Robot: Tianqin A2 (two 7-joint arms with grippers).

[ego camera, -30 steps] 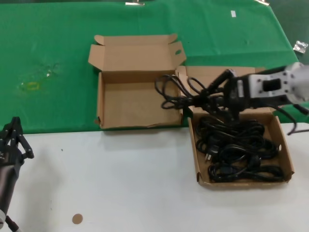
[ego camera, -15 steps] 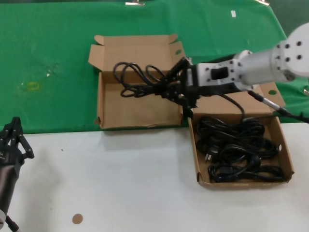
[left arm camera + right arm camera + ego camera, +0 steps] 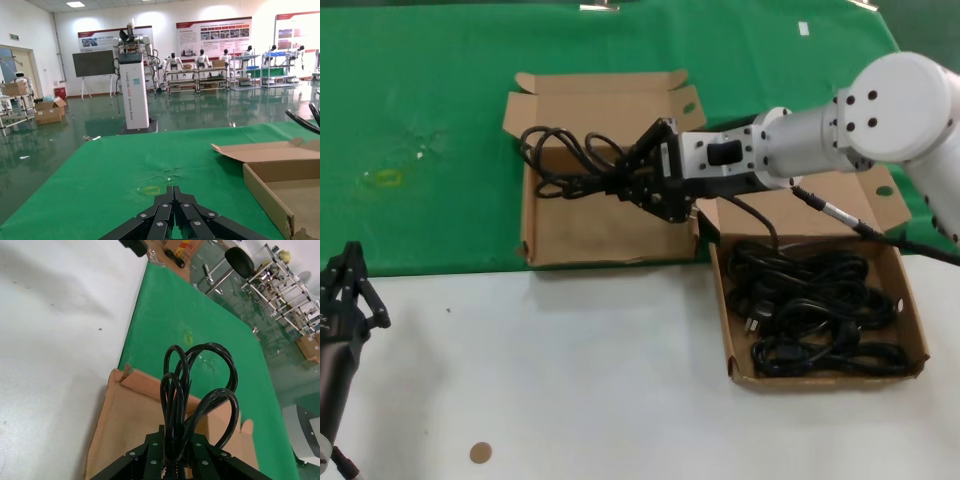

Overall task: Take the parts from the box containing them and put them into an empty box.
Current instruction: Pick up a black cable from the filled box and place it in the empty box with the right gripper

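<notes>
Though its plug is hidden, the right claw (image 3: 625, 186) grips a power cord (image 3: 560, 158) above the empty box (image 3: 605, 222).

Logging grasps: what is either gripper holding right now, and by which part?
The right gripper holds a black power cord by its gathered middle, its loops hanging free. The left gripper holds nothing.

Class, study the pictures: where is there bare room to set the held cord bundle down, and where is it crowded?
Free: the empty box, bare floor between its four walls, under the cord bundle clamped in the right gripper. Crowded: the source box, packed with remaining cords. The left gripper waits at the near table edge.
</notes>
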